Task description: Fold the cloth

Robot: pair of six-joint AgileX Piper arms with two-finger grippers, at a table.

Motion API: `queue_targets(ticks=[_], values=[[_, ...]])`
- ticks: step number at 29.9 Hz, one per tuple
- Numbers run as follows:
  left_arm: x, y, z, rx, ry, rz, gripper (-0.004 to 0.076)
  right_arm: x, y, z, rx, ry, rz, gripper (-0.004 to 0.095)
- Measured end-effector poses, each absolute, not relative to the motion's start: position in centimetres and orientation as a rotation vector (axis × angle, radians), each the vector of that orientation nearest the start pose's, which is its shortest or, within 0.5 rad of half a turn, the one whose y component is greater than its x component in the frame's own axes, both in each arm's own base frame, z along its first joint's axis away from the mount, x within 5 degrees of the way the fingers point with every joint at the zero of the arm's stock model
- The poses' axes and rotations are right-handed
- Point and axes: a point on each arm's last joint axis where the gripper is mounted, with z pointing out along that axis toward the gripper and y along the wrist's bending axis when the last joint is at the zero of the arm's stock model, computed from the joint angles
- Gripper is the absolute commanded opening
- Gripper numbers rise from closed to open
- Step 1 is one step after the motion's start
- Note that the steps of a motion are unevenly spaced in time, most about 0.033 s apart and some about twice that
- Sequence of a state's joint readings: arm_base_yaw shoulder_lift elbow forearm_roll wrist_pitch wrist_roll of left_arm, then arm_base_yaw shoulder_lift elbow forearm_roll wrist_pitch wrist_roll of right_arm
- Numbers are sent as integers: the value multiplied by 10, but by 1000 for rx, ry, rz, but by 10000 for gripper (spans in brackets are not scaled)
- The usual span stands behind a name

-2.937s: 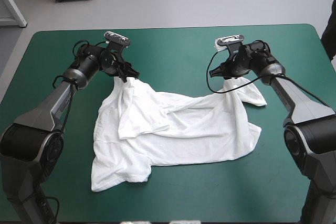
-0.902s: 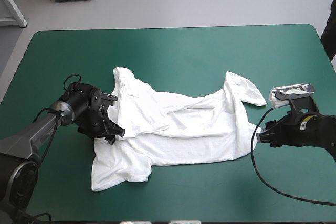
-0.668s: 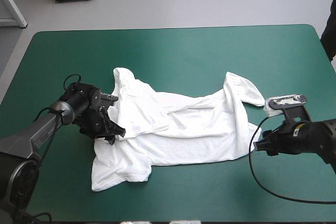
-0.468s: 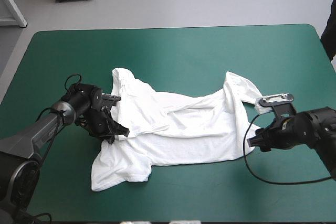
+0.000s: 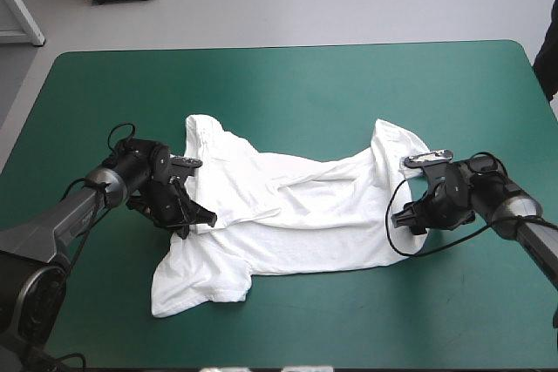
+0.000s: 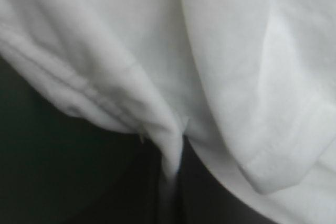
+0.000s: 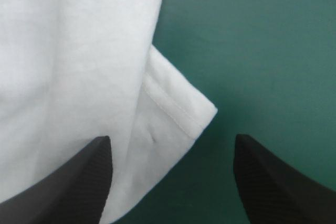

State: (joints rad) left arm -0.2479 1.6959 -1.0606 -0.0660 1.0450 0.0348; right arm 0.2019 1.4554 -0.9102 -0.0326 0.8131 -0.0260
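Note:
The white T-shirt point(image 5: 296, 206) lies crumpled and partly spread across the middle of the table. My left gripper point(image 5: 199, 218) sits low at the shirt's left edge, where a sleeve fold meets the body. In the left wrist view a pinched ridge of the T-shirt point(image 6: 173, 150) runs down between the black fingers point(image 6: 199, 192), so the left gripper point(image 6: 170, 182) is shut on it. My right gripper point(image 5: 403, 219) is at the shirt's right edge. In the right wrist view it point(image 7: 172, 139) stands open, and a hemmed corner of the T-shirt point(image 7: 178, 106) lies on the cover between its fingers.
The teal-green cover point(image 5: 305, 84) runs wide from the T-shirt to the table's far edge. A narrower strip of cover point(image 5: 349, 320) lies between the shirt and the near edge. The shirt's lower left corner point(image 5: 174, 298) points toward the near edge.
The left gripper has shut on the shirt's left edge and nudged it slightly right. The right gripper has travelled left to the shirt's right edge and stayed open.

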Motion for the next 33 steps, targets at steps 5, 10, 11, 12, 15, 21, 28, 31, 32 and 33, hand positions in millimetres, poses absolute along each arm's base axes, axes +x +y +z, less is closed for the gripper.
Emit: queue_targets(ticks=[5, 10, 11, 12, 15, 21, 28, 31, 32, 33], values=[[287, -78, 196, 394, 3144, -86, -8, 272, 54, 212, -354, 2859, -4, 616], [287, -78, 195, 394, 3142, -86, -8, 279, 56, 203, -346, 2914, 10, 353], [287, -78, 195, 394, 3142, -86, -8, 280, 57, 202, -336, 2928, 25, 253], [287, -78, 195, 394, 3143, -86, -8, 281, 58, 201, -333, 2937, 36, 148], [288, -78, 195, 393, 3140, -86, -8, 285, 62, 198, -355, 2945, 79, -8], [287, -78, 197, 407, 3129, -84, -10, 288, 65, 196, -383, 2956, 153, -17], [268, -66, 227, 468, 3044, 4, -10, 287, 66, 214, -377, 2935, 179, -17], [250, -61, 274, 476, 2933, 10, -10, 279, 71, 242, -377, 2907, 230, -17], [244, -59, 288, 474, 2904, 7, -10, 276, 71, 259, -379, 2863, 237, -17], [237, -57, 306, 469, 2856, 2, -10, 274, 71, 276, -375, 2816, 244, -17]])
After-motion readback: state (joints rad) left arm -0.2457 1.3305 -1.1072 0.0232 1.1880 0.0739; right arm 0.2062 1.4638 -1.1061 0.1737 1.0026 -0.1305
